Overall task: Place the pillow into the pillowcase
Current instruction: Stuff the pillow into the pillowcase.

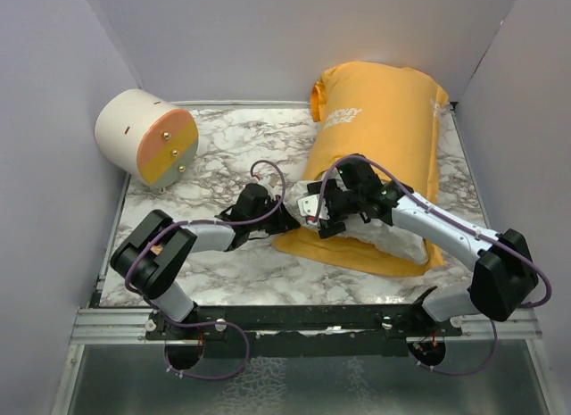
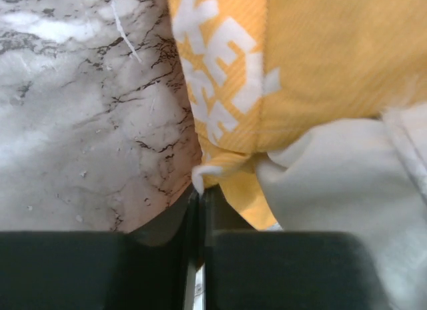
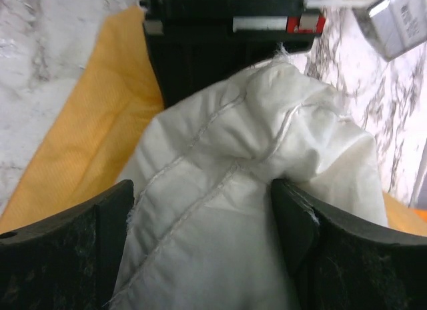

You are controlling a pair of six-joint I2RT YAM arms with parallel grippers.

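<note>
The orange-yellow pillowcase (image 1: 384, 120) lies lengthwise on the right of the marble table, its white lettering facing up. The white pillow (image 1: 397, 241) sticks out of the case's near end. My left gripper (image 1: 290, 220) is at the near left corner of the case. In the left wrist view its jaws (image 2: 200, 197) are pinched together on the hem of the pillowcase (image 2: 320, 63), with the pillow (image 2: 347, 183) just to the right. My right gripper (image 3: 200, 217) stands wide open, and a bunched corner of the pillow (image 3: 227, 190) fills the gap between its fingers.
A cream-and-orange cylinder (image 1: 147, 136) lies at the back left of the table (image 1: 223, 165). Grey walls close in the left, back and right sides. A metal rail (image 1: 268, 319) runs along the near edge by the arm bases.
</note>
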